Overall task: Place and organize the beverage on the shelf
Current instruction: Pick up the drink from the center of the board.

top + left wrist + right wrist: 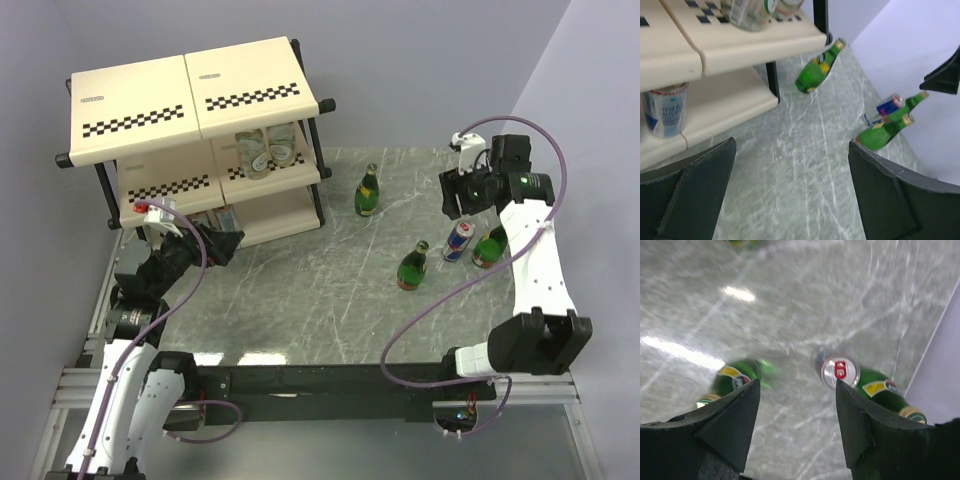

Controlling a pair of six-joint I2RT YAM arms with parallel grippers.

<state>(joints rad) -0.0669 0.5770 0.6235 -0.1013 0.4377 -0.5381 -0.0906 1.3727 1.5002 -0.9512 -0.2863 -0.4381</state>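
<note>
Right gripper hangs with jaws parted, empty, over slim blue-silver can just beside tall green glass bottle. Left gripper gapes wide, empty, near cream three-tier shelf.

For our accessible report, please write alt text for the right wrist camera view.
The open black right hand hovers over a slim silver-topped can on a grey marbled table. One green glass bottle stands left of the can, a second green glass bottle right of it.

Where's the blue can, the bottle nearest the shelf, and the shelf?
blue can (pixel 457 246): top camera, its side.
bottle nearest the shelf (pixel 368 198): top camera, its green body.
shelf (pixel 250 70): top camera, its top panel.
</note>
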